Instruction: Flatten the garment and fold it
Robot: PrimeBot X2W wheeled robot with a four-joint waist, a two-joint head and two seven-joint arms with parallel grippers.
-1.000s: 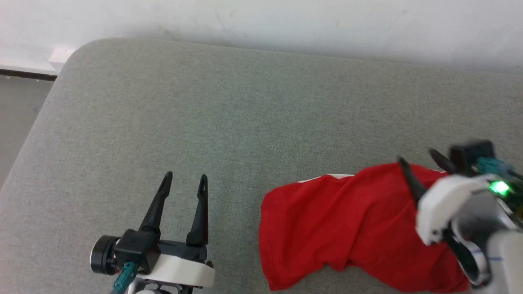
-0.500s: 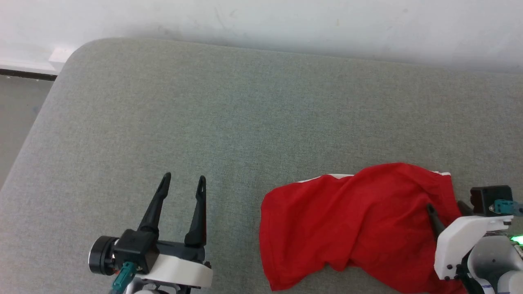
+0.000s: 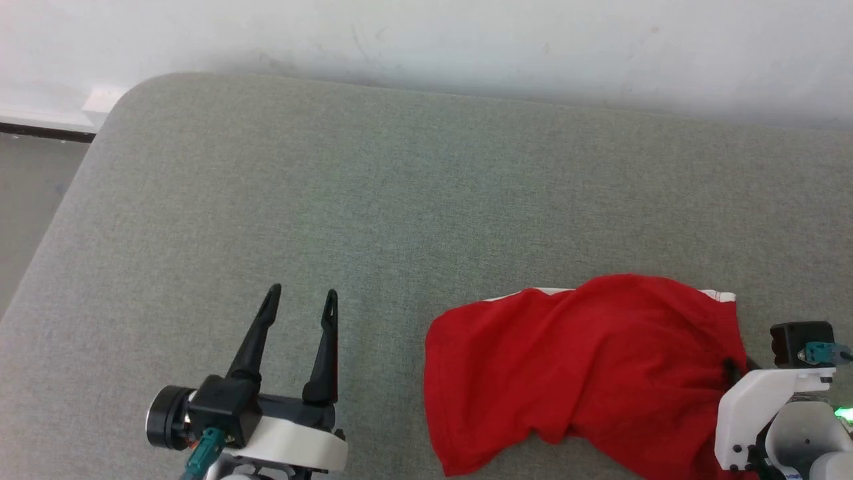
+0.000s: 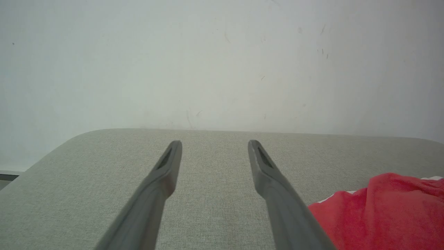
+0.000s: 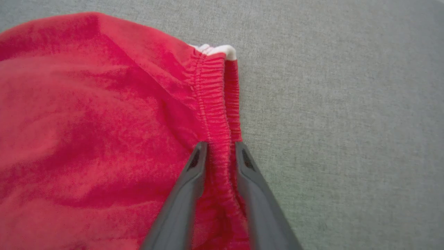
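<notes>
Our right gripper [image 5: 222, 147] is clamped on the garment [image 5: 104, 121] rn. Both dark fingers [image 5: 187, 180] sit narrow w/ the gathered elastic band [image 5: 215, 104] bunched up betw them, right at the fabric's edge. From the head cam that gripper is down at the lower right, tips on the right side of the red cloth. A bit of white trim [image 5: 216, 49] pokes out at the far end of the band, and another thin strip shows along the back edge.

The garment itself lies crumpled, not flat, on the near-right part of the grey pad [image 3: 400, 200], w/ a soft ridge running across it.

Our left gripper [image 3: 301, 300] is spread wide w/ nothing in it. It's over bare pad, well left of the cloth and not touching it, fingers pointing toward the white wall [image 3: 466, 40]. The pad's rounded corner is at the far left, w/ floor [image 3: 33, 200] past it.
</notes>
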